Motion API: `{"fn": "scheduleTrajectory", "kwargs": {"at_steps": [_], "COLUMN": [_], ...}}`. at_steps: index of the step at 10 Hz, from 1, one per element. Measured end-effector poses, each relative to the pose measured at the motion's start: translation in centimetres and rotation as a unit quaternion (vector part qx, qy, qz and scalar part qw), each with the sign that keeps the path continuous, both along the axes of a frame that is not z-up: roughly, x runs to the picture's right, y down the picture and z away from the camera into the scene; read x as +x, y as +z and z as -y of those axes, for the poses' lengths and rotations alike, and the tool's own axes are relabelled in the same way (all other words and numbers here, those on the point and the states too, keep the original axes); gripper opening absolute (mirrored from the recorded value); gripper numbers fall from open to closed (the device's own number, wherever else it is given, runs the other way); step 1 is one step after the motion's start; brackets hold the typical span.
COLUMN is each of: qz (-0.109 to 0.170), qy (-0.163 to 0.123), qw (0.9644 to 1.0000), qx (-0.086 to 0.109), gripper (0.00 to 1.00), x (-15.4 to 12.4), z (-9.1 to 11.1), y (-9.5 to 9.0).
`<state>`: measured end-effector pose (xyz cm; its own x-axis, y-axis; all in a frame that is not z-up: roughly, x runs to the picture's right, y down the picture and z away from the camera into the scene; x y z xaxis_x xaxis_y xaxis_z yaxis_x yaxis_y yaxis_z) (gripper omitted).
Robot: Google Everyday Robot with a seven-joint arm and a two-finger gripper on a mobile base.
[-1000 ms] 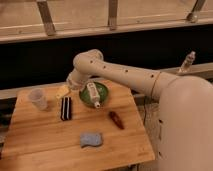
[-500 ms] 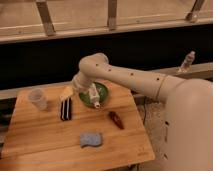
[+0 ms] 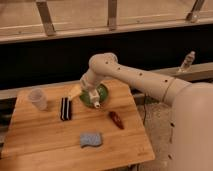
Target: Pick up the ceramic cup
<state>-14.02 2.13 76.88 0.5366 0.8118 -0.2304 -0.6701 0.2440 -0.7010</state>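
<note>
**Desk:** We see the gripper poised over the green bowl. Whether it is spread or pressed together, we cannot tell. The ceramic cup stands well off to its left.

**Field:** We should cross above the black block, then descend squarely around the rim. We count one cup, one bowl and one blue sponge.

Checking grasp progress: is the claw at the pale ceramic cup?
No, the claw hangs over the round green bowl, well apart from the pale tumbler-shaped ceramic cup farther left.
</note>
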Motion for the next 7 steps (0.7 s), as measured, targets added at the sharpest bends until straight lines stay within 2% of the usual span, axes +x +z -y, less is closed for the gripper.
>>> {"fn": "scheduleTrajectory", "kwargs": {"at_steps": [1, 4, 7], "qz": [0.006, 0.026, 0.033], "qy": [-0.011, -0.054, -0.071], "qw": [0.9999, 0.9982, 0.9970], "qx": [0.000, 0.000, 0.000], "gripper": [0.80, 0.80, 0.80], "x": [-0.8, -6.3, -8.5], "z": [1.1, 5.3, 6.6], "y": [0.3, 2.0, 2.5]}}
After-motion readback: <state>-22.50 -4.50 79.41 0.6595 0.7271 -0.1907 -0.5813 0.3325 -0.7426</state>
